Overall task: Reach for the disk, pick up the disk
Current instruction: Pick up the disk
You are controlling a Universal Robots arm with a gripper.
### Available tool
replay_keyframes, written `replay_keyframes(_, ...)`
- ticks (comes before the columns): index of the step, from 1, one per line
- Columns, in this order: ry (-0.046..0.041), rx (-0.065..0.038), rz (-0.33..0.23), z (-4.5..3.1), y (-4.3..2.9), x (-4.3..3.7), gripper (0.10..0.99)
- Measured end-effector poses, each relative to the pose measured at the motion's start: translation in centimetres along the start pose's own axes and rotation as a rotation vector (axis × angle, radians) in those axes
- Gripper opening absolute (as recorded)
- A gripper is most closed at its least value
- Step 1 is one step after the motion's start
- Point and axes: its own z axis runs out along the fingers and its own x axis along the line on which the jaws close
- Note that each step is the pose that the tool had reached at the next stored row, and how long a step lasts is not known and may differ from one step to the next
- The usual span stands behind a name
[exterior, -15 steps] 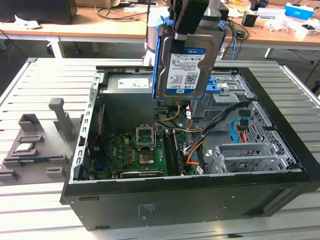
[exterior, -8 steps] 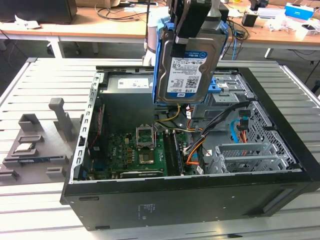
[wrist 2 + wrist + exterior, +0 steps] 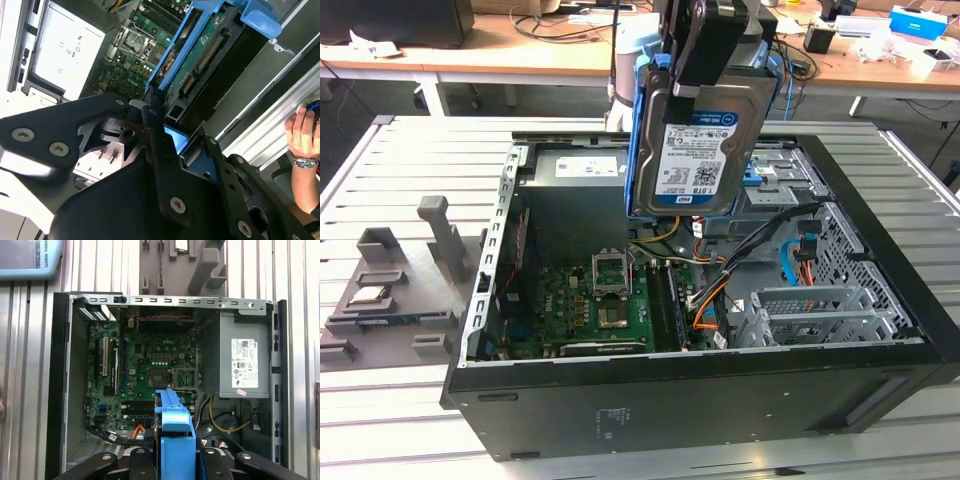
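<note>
- one open computer case (image 3: 720, 380) lies on its side on a slatted metal table (image 3: 380, 420), filling the centre and lower right of the exterior view; its black walls ring the green motherboard (image 3: 595, 305) and the drive cage (image 3: 820, 300) at lower right.
- much free room stands above the case opening, and bare slats run along the left and bottom of the frame.
- a grey slotted stand (image 3: 395, 280) sits at centre left, right beside the case.
- the disk (image 3: 695, 150) hangs upright at upper centre of the exterior view, clear above the case interior, label facing the camera, blue carrier frame along its sides.
- the gripper (image 3: 705, 60) is clenched on the disk's top edge, gripping it from above; in the second wrist view the black fingers (image 3: 150, 125) clasp the blue frame at centre.
- a person's hand (image 3: 302, 132) shows at the right edge of the second wrist view.
</note>
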Motion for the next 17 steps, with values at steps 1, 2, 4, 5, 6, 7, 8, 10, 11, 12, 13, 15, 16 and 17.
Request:
replay_keyframes(1,0.0001,0.0,0.0,0.0,0.0,0.13,0.365)
replay_keyframes(2,0.0001,0.0,0.0,0.02,0.01,0.35,0.365)
replay_keyframes(4,0.0001,0.0,0.0,0.03,0.01,0.63,0.365)
replay_keyframes(5,0.0001,0.0,0.0,0.05,0.01,0.8,0.365)
replay_keyframes(6,0.0002,0.0,0.0,0.05,0.02,0.92,0.365)
replay_keyframes(7,0.0003,0.0,0.0,0.06,0.02,1.13,0.365)
replay_keyframes(8,0.0004,0.0,0.0,0.07,0.02,1.3,0.365)
replay_keyframes(10,0.0005,0.0,0.0,0.08,0.03,1.57,0.365)
replay_keyframes(11,0.0006,0.0,0.0,0.09,0.03,1.67,0.365)
replay_keyframes(12,0.0007,0.0,0.0,0.09,0.03,1.82,0.365)
replay_keyframes(13,0.0007,0.0,0.0,0.1,0.03,1.94,0.365)
replay_keyframes(15,0.0009,0.0,0.0,0.12,0.04,2.33,0.365)
replay_keyframes(16,0.0009,0.0,0.0,0.13,0.04,2.46,0.365)
replay_keyframes(17,0.0011,0.0,0.0,0.13,0.04,2.62,0.365)
